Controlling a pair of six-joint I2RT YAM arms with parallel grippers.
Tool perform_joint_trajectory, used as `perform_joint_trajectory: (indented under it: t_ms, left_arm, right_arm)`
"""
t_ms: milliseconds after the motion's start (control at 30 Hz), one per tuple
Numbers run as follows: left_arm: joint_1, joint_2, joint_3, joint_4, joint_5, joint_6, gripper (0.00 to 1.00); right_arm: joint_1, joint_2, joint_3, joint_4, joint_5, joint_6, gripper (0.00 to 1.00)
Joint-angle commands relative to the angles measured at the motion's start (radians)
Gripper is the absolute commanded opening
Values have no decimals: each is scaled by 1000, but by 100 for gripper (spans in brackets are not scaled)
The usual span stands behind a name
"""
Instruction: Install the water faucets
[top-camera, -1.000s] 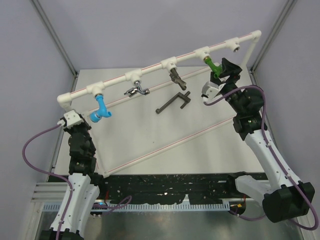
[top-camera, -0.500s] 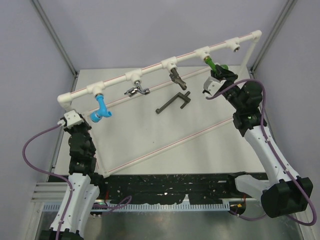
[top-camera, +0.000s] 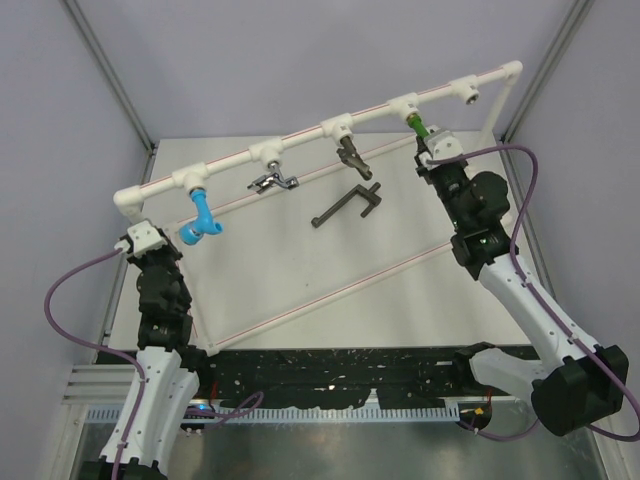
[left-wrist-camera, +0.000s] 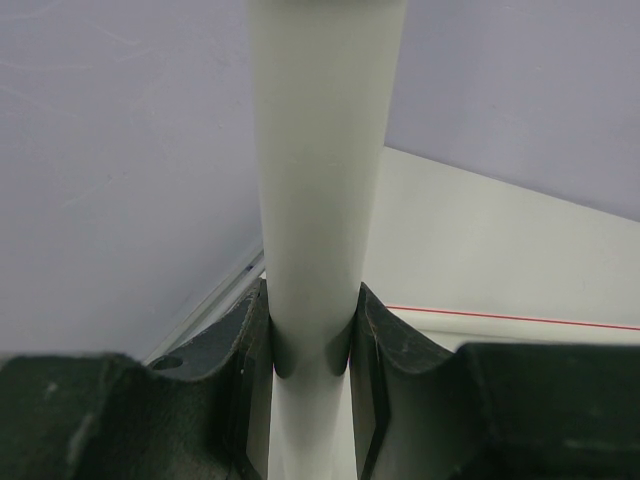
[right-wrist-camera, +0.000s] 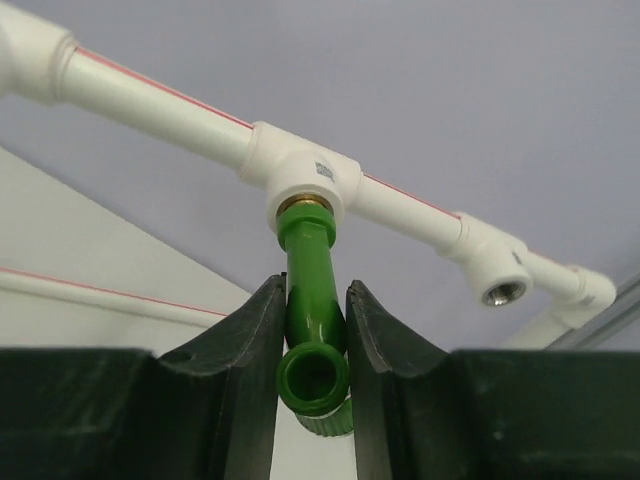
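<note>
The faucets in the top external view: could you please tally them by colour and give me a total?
Green faucet: 1
Blue faucet: 1
Silver faucet: 1
Dark bronze faucet: 1
Dark T-handled faucet: 1
Total: 5

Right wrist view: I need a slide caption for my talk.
Right hand grips the green faucet hanging from a tee socket on the white pipe.

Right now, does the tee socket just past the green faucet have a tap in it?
No, the tee socket beside the green faucet shows an open, empty threaded mouth.
</note>
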Motion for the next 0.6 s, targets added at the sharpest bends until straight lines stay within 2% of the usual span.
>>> perform_joint_trajectory:
  t_ms: [0, 67, 167, 267, 367, 567]
  left_arm:
    - [-27, -25, 23, 120, 111, -22, 0]
    - [-27, -28, 23, 121, 111, -22, 0]
    - [-27, -31, 23, 121, 113, -22, 0]
    - [-30, -34, 23, 121, 110, -22, 0]
    - [-32, -36, 22, 121, 108, -19, 0]
    - [-35, -45, 22, 121, 105, -19, 0]
  right_arm:
    - [47, 3, -9, 103, 21, 533, 5]
    - [50, 3, -11, 106, 47, 679, 5]
    - [47, 6, -25, 130, 38, 769, 5]
    - [50, -1, -35, 140, 107, 883, 5]
    - [47, -1, -3, 81, 146, 1017, 5]
    - [47, 5, -23, 46, 202, 1481, 5]
